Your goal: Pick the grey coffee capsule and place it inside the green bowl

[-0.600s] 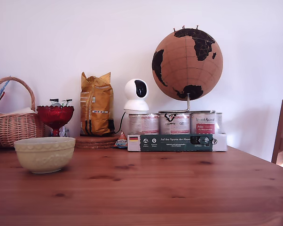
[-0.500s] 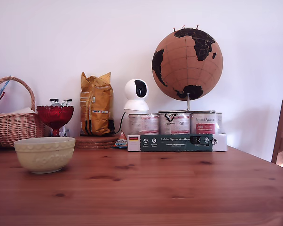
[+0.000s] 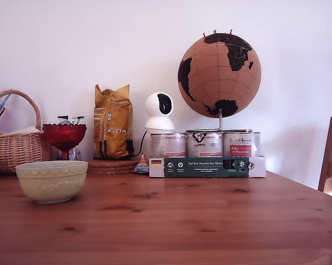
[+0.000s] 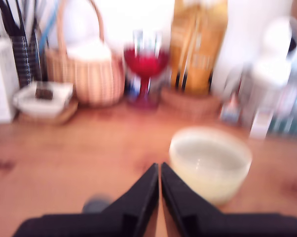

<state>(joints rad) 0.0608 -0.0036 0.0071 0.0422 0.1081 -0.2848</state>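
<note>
One bowl [image 3: 52,180], three tins [image 3: 204,144], one globe [image 3: 219,75]; nothing has moved since earlier; fingers [image 4: 160,170] closed, empty, one grey blur [image 4: 95,204] beside them

Table [image 3: 182,221] is knotty wood, warm brown, low satin sheen. Green bowl [image 3: 52,180] looks like glazed ceramic, smooth, soft gloss, embossed band under the rim. Red stemmed dish [image 3: 64,136] is cut glass, shiny. Basket [image 3: 16,144] is woven wicker, rough. Globe [image 3: 219,75] looks like matt cork. Tins [image 3: 204,144] are metal with paper labels. My gripper [image 4: 160,170] reads as matt black, probably plastic; wrist view is blurred.
</note>
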